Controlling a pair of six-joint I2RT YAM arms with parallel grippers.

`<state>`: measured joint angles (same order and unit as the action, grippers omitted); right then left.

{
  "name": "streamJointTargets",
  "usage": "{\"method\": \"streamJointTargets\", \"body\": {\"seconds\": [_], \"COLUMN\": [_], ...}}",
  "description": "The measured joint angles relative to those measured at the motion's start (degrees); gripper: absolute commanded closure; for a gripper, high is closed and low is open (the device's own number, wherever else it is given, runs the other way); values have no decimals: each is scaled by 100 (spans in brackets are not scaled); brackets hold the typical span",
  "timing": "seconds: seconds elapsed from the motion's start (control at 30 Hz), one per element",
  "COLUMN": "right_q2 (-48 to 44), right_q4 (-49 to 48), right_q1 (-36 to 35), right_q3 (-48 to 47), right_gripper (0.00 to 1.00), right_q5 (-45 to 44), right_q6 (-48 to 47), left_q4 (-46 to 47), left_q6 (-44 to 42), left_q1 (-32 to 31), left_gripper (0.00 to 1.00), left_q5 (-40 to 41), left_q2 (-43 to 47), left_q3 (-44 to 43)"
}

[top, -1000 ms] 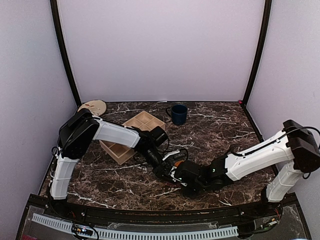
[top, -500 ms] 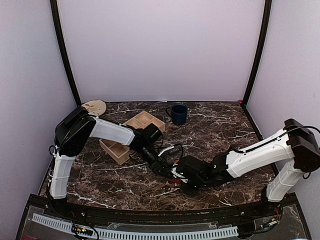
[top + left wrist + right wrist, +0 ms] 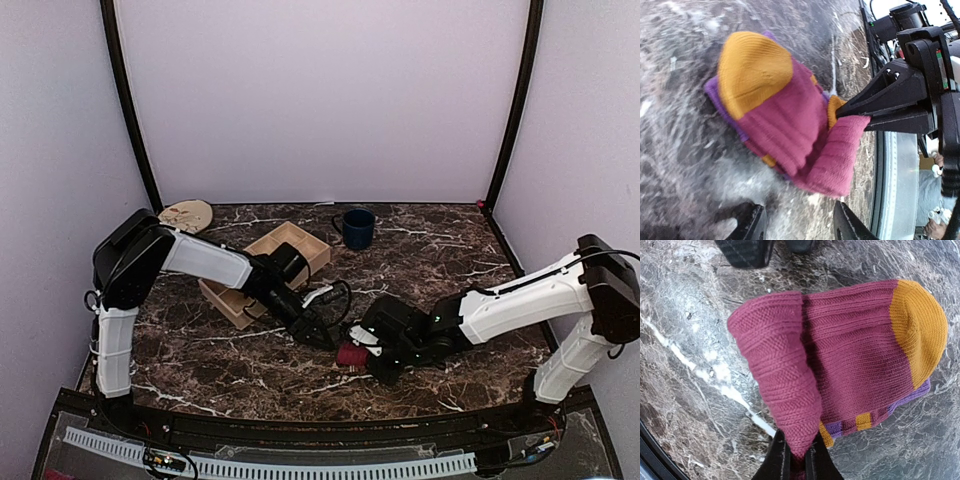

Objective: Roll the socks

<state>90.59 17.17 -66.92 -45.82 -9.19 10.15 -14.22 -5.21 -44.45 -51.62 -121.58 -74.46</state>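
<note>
Fabric is pinched in your right gripper [image 3: 797,452]: its two fingers are pressed together on a raised magenta fold of the sock [image 3: 855,350], with only cloth between them. The sock lies on the marble table [image 3: 440,260] toward the front edge, roughly midway between the two arm bases. It is doubled over on itself, with the orange toe at the end away from the pinched fold and a purple edge with an orange stripe showing underneath. Your left gripper [image 3: 800,222] sits low over the table just beside the sock, on the side opposite the right gripper. Its fingers stand well apart, hold nothing, and are clear of the cloth. A wooden tray [image 3: 228,302] sits by the left arm, and a dark blue mug [image 3: 356,226] stands farther back, well apart from the sock.
</note>
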Motion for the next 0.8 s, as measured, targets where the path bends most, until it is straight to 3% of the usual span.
{"method": "streamJointTargets", "body": {"seconds": [0.27,0.53,0.8], "right_q2": [0,94,391], "right_q4": [24,20,79], "right_q1": [284,785,1261], "right_q3": [0,-31,-243], "right_gripper": [97,97,97], "right_q5": [601,1620,2717], "right_q6": [-22,-31,-68], "left_q4": [457,1467,2227], "left_q6": [85,153,-437], "left_q1": [28,9,-717], "left_gripper": [51,51,50], "left_q5": [570,1287,2057], "left_q2": [472,1344,1886], "left_q3": [566,1803,2295]}}
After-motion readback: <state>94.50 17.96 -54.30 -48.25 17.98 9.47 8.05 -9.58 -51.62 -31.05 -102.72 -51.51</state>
